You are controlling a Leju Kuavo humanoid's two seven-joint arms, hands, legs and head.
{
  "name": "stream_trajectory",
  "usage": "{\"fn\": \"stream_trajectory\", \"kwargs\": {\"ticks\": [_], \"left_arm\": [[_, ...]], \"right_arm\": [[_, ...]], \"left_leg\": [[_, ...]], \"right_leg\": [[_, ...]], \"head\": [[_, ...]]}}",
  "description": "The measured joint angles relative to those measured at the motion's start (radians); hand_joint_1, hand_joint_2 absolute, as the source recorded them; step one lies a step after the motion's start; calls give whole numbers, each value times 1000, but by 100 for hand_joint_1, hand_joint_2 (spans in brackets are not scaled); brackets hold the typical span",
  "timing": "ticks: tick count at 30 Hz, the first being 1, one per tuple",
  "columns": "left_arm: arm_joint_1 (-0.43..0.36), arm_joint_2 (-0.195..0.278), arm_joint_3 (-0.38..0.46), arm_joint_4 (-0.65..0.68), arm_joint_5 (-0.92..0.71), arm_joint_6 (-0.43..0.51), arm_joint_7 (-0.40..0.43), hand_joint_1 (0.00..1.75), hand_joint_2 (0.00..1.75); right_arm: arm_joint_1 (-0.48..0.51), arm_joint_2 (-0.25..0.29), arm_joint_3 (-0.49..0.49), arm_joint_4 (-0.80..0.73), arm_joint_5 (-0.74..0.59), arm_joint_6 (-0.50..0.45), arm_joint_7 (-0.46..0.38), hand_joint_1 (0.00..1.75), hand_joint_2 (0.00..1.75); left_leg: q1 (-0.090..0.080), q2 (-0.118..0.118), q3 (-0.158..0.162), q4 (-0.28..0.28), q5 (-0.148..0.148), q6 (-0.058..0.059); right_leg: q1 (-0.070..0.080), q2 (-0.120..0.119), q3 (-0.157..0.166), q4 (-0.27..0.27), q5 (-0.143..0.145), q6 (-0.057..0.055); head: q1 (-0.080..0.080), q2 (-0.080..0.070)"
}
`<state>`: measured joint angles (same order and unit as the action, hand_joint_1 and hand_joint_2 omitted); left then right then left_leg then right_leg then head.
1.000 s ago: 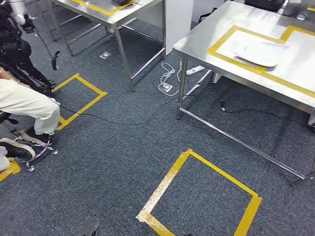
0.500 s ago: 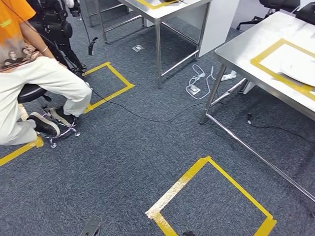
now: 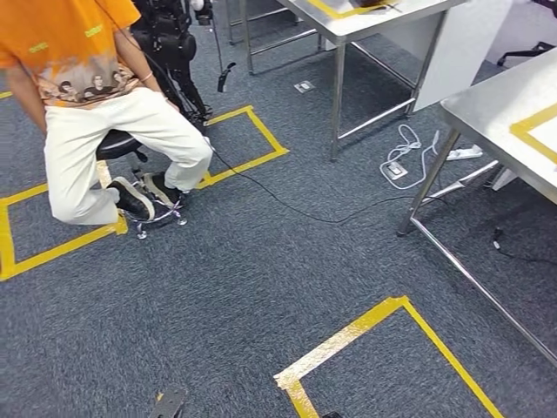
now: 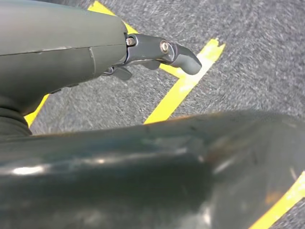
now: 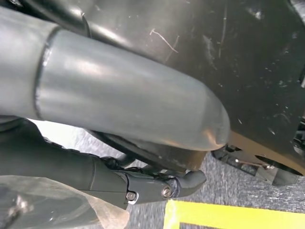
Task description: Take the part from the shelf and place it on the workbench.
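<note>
Judging from the views, little of the task can be confirmed as done: neither a shelf nor the part can be made out, so where the part lies cannot be told. The left robot hand point(image 4: 107, 55) is hung low over the dark grey carpeted floor point(image 3: 263, 279) with its fingers stretched out straight, and nothing is held in it. The right robot hand point(image 5: 137, 138) is likewise hung beside the body with a dark finger extended; a pale, blurred shape point(image 5: 54, 205) is seen beneath it, and whether that is something held cannot be told. A corner of a stainless-steel surface marked with yellow tape point(image 3: 499, 109) is seen well apart to the right, and a yellow taped square point(image 3: 368, 326) is marked on the floor just ahead. A seated person in an orange shirt point(image 3: 85, 61) is placed at the left. The 2 main steps, fetching and placing, are therefore judged as not shown complete.
</note>
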<state>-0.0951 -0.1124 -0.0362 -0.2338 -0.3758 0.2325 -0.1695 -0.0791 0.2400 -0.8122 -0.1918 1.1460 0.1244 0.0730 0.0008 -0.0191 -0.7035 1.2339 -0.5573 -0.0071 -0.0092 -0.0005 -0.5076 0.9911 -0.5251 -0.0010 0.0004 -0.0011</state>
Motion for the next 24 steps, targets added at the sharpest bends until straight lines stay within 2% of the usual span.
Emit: {"fn": "stream_trajectory", "kwargs": {"ticks": [1,2,3,4,6,7,8,10,11,13,14,15,17,18,19,20,22,23,24], "left_arm": [[1,0,0,0,0,0,1,0,0],[3,0,-1,0,1,1,2,0,0],[5,0,-1,0,1,1,3,0,0],[6,0,-1,0,1,1,4,0,0],[4,0,-1,0,2,1,4,0,0],[1,0,-1,0,2,1,4,0,0],[0,0,-1,0,2,1,4,0,0],[2,0,-1,0,2,1,5,0,0],[5,0,-1,0,2,2,6,0,0],[7,1,-1,0,2,3,8,0,0],[6,0,-1,0,1,3,8,0,0],[4,0,-1,0,1,3,8,0,0],[1,-2,-2,0,-1,4,8,0,0],[1,-2,-2,0,-1,4,8,0,0],[2,-2,-2,0,-1,4,8,0,0],[3,-2,-2,0,-1,4,8,0,0],[3,-4,-2,0,-1,5,8,0,0],[2,-4,-2,0,-1,5,8,0,0],[2,-5,-2,0,-1,5,8,0,0]], "right_arm": [[1,-1,0,0,0,0,1,0,0],[1,-1,0,0,0,0,2,0,0],[2,-2,0,0,0,0,3,0,0],[2,-2,0,0,0,0,4,0,0],[2,-2,0,0,0,0,5,0,0],[2,-2,0,0,0,1,5,0,0],[2,-2,0,-1,0,1,5,0,0],[1,-2,0,-1,0,1,5,0,0],[0,-3,0,-1,0,1,5,0,0],[-1,-4,1,-2,0,1,4,0,0],[-3,-4,2,-2,0,2,2,0,0],[-4,-4,2,-1,0,3,1,0,0],[-7,-4,3,-1,-1,4,-1,0,0],[-8,-4,3,-1,-1,4,-1,0,0],[-9,-4,3,-1,-1,4,-1,0,0],[-9,-4,3,-1,-1,4,-1,0,0],[-7,-4,3,-1,-1,4,0,0,0],[-6,-4,3,-1,-1,5,0,0,0],[-6,-4,3,-1,-1,6,0,0,0]], "left_leg": [[3,6,-21,48,-15,-3],[6,8,-26,64,-12,-5],[7,12,-12,40,9,-5],[8,21,19,-18,43,-4],[1,63,85,-146,87,2],[-3,80,103,-183,92,8],[-8,88,107,-197,88,14],[-10,72,105,-201,87,26],[-8,61,106,-204,88,31],[-4,44,109,-211,91,40],[-2,37,109,-212,92,44],[-3,29,108,-212,92,47],[-5,7,107,-212,93,52],[-6,-7,109,-211,92,53],[-6,-22,110,-211,92,53],[-6,-37,113,-211,92,53],[-5,-65,114,-210,92,50],[-5,-78,111,-208,93,46],[-3,-90,105,-207,95,40]], "right_leg": [[2,-16,1,0,-2,-1],[3,-30,2,0,-4,-2],[3,-43,4,0,-6,-1],[3,-55,8,0,-9,0],[7,-76,13,1,-16,8],[10,-85,15,2,-19,13],[13,-94,15,1,-22,18],[15,-113,20,-1,-26,28],[14,-105,20,3,-33,33],[12,-66,6,33,-59,41],[10,-39,-14,73,-82,43],[10,-23,-43,130,-108,43],[10,-7,-110,257,-150,43],[10,-4,-130,288,-148,42],[9,0,-132,281,-126,40],[8,6,-117,236,-89,39],[3,54,-68,109,-17,35],[0,79,-46,60,-2,33],[-2,97,-34,32,2,31]], "head": [[0,0],[0,0],[0,0],[0,0],[-1,0],[-1,0],[0,0],[2,0],[4,0],[7,0],[9,0],[11,0],[12,0],[12,0],[12,0],[12,0],[12,0],[12,0],[12,0]]}}
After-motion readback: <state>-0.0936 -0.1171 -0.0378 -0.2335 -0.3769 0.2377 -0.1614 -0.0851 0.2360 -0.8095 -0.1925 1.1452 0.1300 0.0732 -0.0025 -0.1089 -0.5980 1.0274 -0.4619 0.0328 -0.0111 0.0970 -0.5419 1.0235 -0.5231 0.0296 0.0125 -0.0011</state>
